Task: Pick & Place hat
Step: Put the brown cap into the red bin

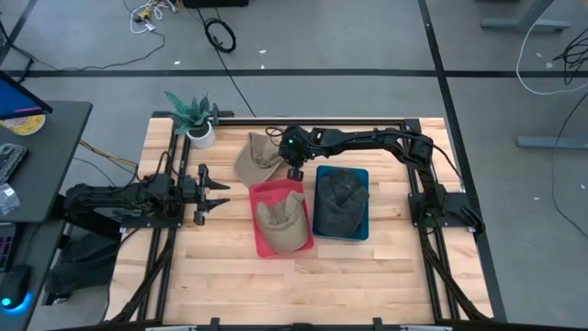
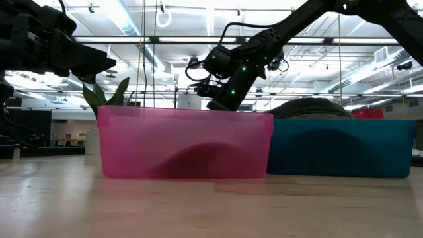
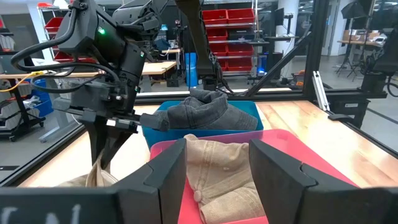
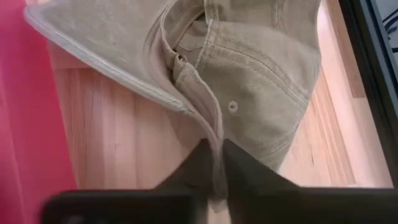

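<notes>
The right gripper [image 1: 292, 171] is positioned at the far-centre of the light wooden slatted table [image 1: 386, 267], just beyond the far rim of the pink rectangular plastic bin [image 1: 260, 241]. Its two dark fingers [image 4: 200, 163] are pressed together on the rear edge of a loose tan cotton cap [image 1: 258, 156], which lies on the table just beyond the far rim of the pink bin, slightly to the left. The right wrist view shows the fabric pinched between the fingers near the cap's back opening.

The pink bin already holds a second tan cap [image 1: 283, 223]. The blue rectangular plastic bin [image 1: 362, 230], touching the pink bin on its right, holds a dark grey denim cap [image 1: 343, 196].

The left gripper [image 1: 211, 194] waits at the left of the table, fingers apart, pointing toward the bins. A small potted plant with a white pot [image 1: 197, 129] stands at the far-left corner.

Procedure for the step in hand, as judged from this position:
- Raise the cap vertically until the brim hangs clear of the pink bin's rim.
- Move slowly; the grip is on a thin fabric edge and may slip.
- Centre the cap over the target bin before releasing.
- Avoid snagging the brim on the bin wall.
</notes>
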